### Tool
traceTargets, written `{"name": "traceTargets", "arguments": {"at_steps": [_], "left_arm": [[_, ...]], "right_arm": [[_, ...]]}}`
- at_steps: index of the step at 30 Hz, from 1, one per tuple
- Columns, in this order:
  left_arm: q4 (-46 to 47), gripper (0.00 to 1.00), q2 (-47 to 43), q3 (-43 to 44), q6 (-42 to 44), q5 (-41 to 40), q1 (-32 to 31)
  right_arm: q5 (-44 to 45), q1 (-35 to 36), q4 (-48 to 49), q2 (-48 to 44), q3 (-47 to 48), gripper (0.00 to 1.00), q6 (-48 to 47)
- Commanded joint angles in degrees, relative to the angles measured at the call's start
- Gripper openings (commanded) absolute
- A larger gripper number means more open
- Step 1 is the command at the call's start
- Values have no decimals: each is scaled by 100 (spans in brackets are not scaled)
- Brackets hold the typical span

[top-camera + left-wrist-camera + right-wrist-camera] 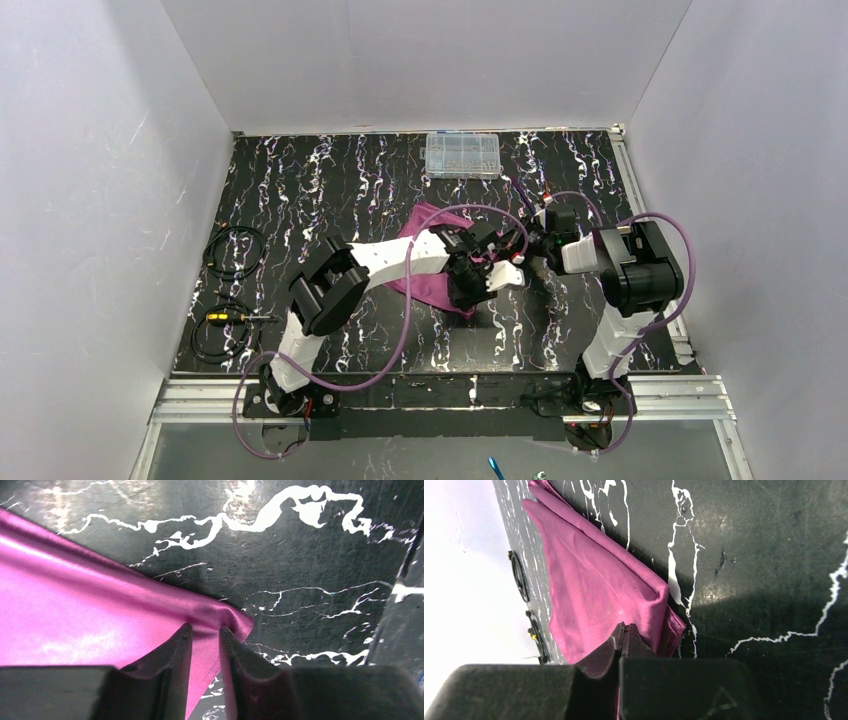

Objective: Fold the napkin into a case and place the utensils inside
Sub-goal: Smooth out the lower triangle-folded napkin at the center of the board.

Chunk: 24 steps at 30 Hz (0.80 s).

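One table (300,190): black marbled top is carrying the cloth near its middle.
Two arms: left arm (380,260) and right arm (630,265) are leaning inward, meeting over the cloth.
Napkin (594,580): plum cloth is lying folded and flat beneath both claws.
Left gripper (205,630): jaws are standing slightly parted, straddling one napkin corner.
Right gripper (622,630): jaws are pressing fully together at the folded corner; whether they are catching cloth cannot be told.
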Motion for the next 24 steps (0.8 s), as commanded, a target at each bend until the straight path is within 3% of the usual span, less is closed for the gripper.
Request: {"name": "traceTargets", "arguments": {"at_steps": [1,5,11,15,20,22,24], "left_arm": [[-839,33,-338,717,-258,-92,112],[-1568,50,-702,1432,-466,86,546],[-2297,64,-1312,1855,-530,534,1711],[-2754,64,-1451,1979,-415,1291,2808],[-2836,64,-1384,1696,-260,1842,3944],[-2788,64,-1341,1527,-167,1926,4178],[-2785,64,-1296,1451,-100,2016,4362]], "right_arm": [[164,-12,-575,-404,246,1,-435],[374,-12,-1375,-905,487,6,-900],[896,197,-2977,-1968,929,19,-2157],[1793,1238,-4217,-2804,1197,36,-3744],[2773,2891,-4679,-3754,1080,66,-5452],[3334,3605,-4917,-3777,1281,79,-5954],[3782,4186,-5358,-3546,1582,85,-6317]]}}
